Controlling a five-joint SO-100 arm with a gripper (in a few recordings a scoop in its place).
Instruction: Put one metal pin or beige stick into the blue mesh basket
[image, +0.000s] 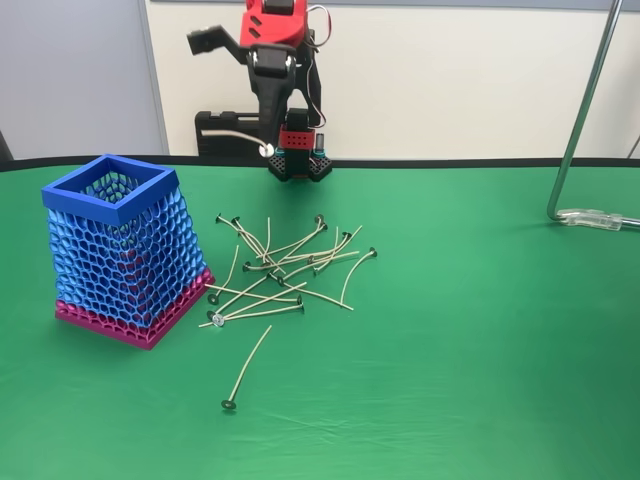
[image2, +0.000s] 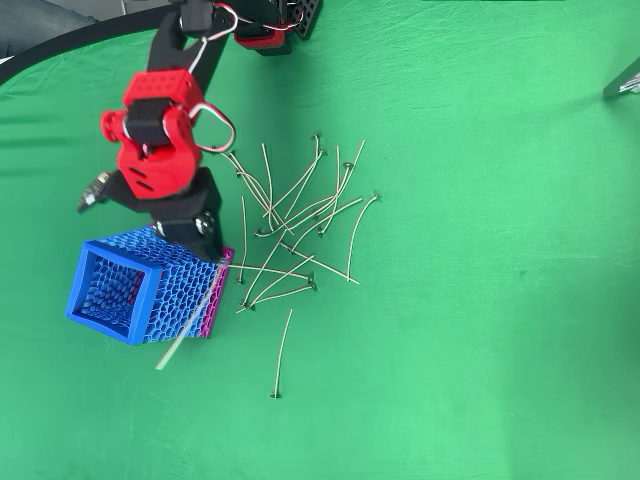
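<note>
Lone stick (image: 246, 370) nearest — jaws (image: 262, 150) grip another, basket (image: 110, 192) left.

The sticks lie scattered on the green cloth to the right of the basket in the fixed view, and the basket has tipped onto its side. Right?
Not quite. In the fixed view the blue mesh basket stands upright on its pink base, rim up. The sticks do lie scattered on the green cloth to its right.

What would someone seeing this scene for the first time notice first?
Probably the tall blue mesh basket with its pink base, standing at the left of the green table in the fixed view. Just right of it lies a tangled scatter of thin beige sticks. The red and black arm reaches toward the basket in the overhead view.
</note>
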